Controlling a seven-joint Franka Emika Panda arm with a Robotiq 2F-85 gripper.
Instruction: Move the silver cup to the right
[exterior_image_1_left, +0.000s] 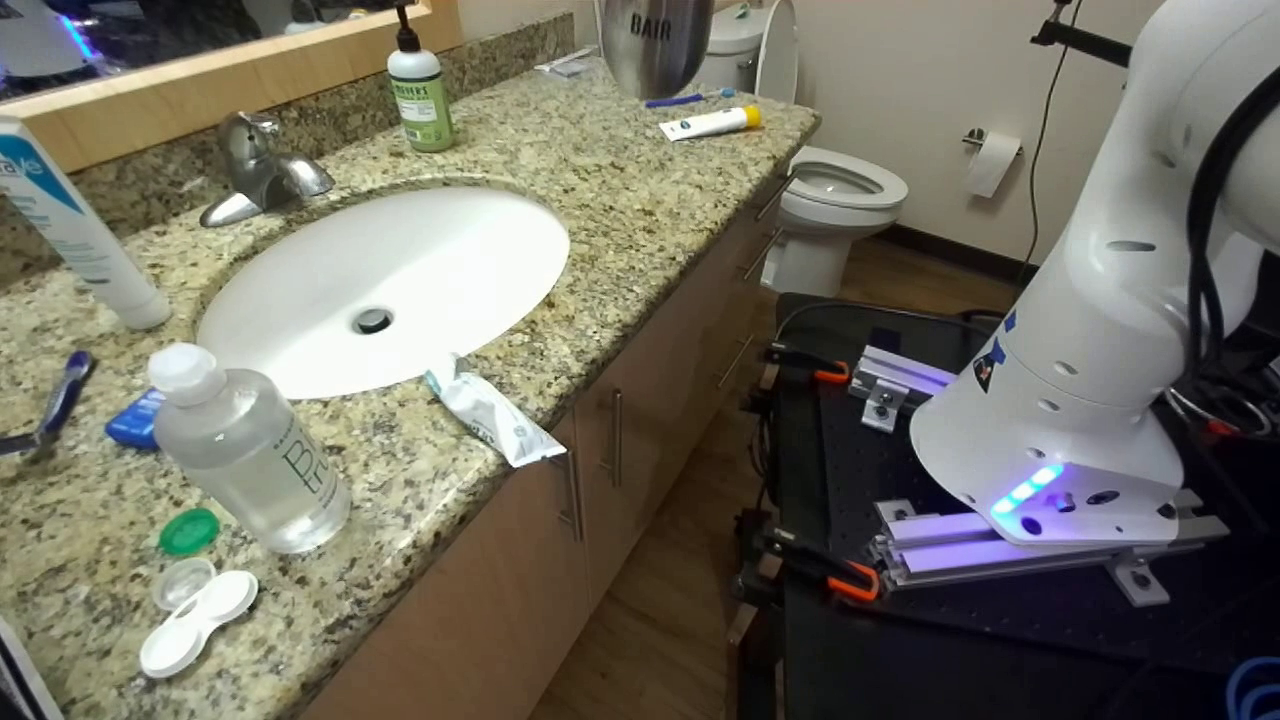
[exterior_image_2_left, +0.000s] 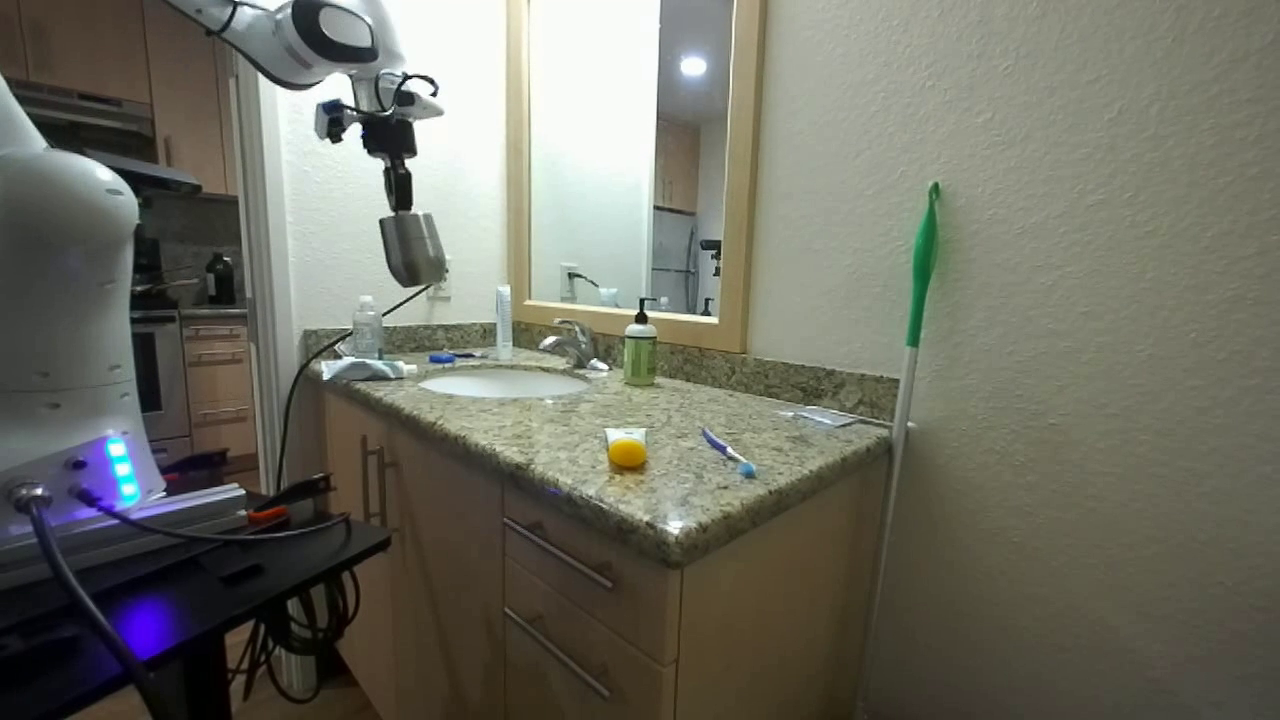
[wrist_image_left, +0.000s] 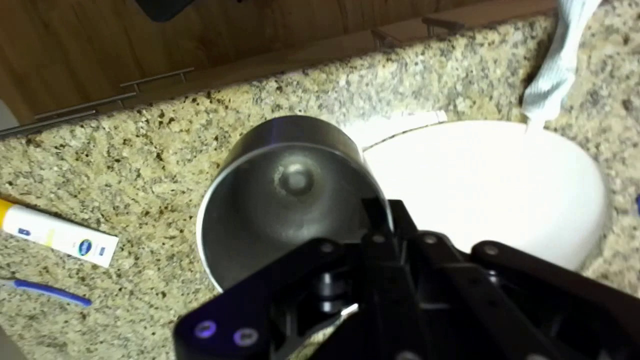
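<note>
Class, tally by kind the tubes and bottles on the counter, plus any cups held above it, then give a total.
Tubes: 3 (standing tube, crumpled tube, yellow-capped tube)
Bottles: 2 (pump bottle, clear bottle)
Cups: 1 (silver cup)
Total: 6

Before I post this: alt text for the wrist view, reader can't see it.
A black pincer grips the rim of a silver cup, viewed from above over a speckled counter with a white sink. A yellow-capped tube and a blue toothbrush lie at left; a crumpled tube lies at upper right.
</note>
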